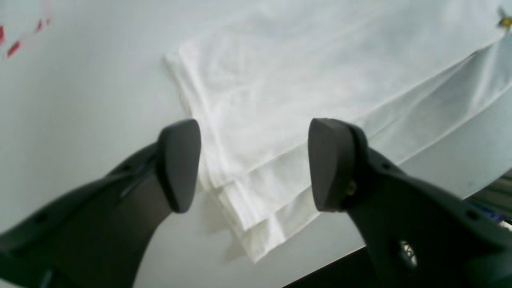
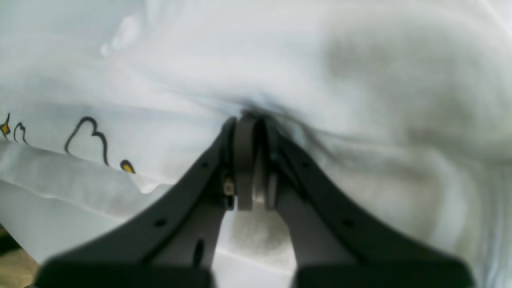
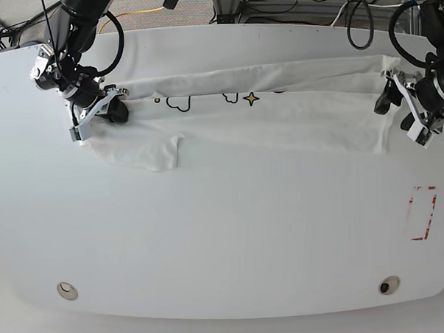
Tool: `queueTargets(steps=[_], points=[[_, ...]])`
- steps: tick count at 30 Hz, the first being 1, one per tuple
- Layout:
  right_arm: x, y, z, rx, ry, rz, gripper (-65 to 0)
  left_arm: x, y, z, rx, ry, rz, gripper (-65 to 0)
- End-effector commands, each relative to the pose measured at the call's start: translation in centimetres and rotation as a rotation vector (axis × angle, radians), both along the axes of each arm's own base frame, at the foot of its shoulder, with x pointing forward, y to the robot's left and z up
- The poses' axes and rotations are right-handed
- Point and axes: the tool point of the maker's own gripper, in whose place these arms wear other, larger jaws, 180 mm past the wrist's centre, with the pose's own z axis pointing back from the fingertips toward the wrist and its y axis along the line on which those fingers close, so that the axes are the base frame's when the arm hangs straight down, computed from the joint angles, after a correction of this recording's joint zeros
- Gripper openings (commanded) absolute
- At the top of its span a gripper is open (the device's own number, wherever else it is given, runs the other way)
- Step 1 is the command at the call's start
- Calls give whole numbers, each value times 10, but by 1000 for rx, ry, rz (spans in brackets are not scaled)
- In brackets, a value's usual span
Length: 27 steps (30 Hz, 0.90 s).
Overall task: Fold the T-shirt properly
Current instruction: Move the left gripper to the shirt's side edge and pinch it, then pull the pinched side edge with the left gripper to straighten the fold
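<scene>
The white T-shirt [image 3: 278, 112] lies stretched in a long band across the far part of the white table [image 3: 225, 233]. Cloud and star prints show along its upper fold. A sleeve flap [image 3: 159, 151] hangs forward at the left. My right gripper [image 3: 113, 112] is at the shirt's left end. In the right wrist view it [image 2: 252, 120] is shut on bunched white cloth [image 2: 360, 80]. My left gripper [image 3: 395, 109] is at the shirt's right end. In the left wrist view it [image 1: 256, 166] is open, its fingers either side of the layered shirt corner [image 1: 248, 120].
A red dashed rectangle [image 3: 422, 213] is marked on the table at the right and shows in the left wrist view [image 1: 12, 48]. Two round holes [image 3: 66, 290] [image 3: 389, 285] sit near the front edge. Cables [image 3: 325, 3] lie behind the table.
</scene>
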Motion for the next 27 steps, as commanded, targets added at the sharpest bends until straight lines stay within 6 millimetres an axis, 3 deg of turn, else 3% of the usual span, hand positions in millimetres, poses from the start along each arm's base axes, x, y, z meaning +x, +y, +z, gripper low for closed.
queueTargets(steps=[1,3,7,13,17,21,24,27], points=[[-17,-11,-15,-72,107,20,-612,7,10,20,-3,-53,2,-253],[-17,-11,-15,-72,107,20,-612,8,28,25,-16,-78,75,-253],[-17,-11,-15,-70,107,19,-612,22,57,17,-89,-90,216,-253],[-22,-10,-27,-39,144,11,-612,38,94,-28,-150,29,377,-253],[-20,-8,-29,-26,150,7,-612,57,88,-48,-238,34,411,-253],[-20,-9,-30,-25,153,7,-612,59,82,-69,-254,69,417,-253],[-17,-9,-27,-27,142,9,-612,80,68,-69,-278,56,380,-253],[-17,-9,-25,-35,133,10,-612,80,60,-82,-302,87,376,-253]])
